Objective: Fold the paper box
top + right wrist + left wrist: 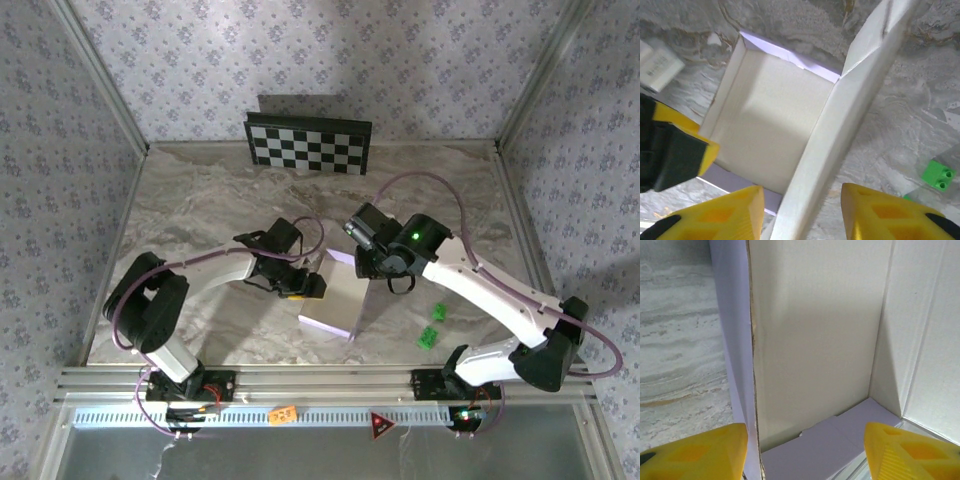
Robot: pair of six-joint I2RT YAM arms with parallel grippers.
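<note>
Half-folded paper box sits mid-table between both arms; left claw gapes wide astride one upright wall, right claw straddles another, grip impossible to tell.

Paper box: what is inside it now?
Inside the paper box: bare cream-white floor, a lavender flap folded in, one finger of the left gripper. The leaning wall covers the floor beneath it.
</note>
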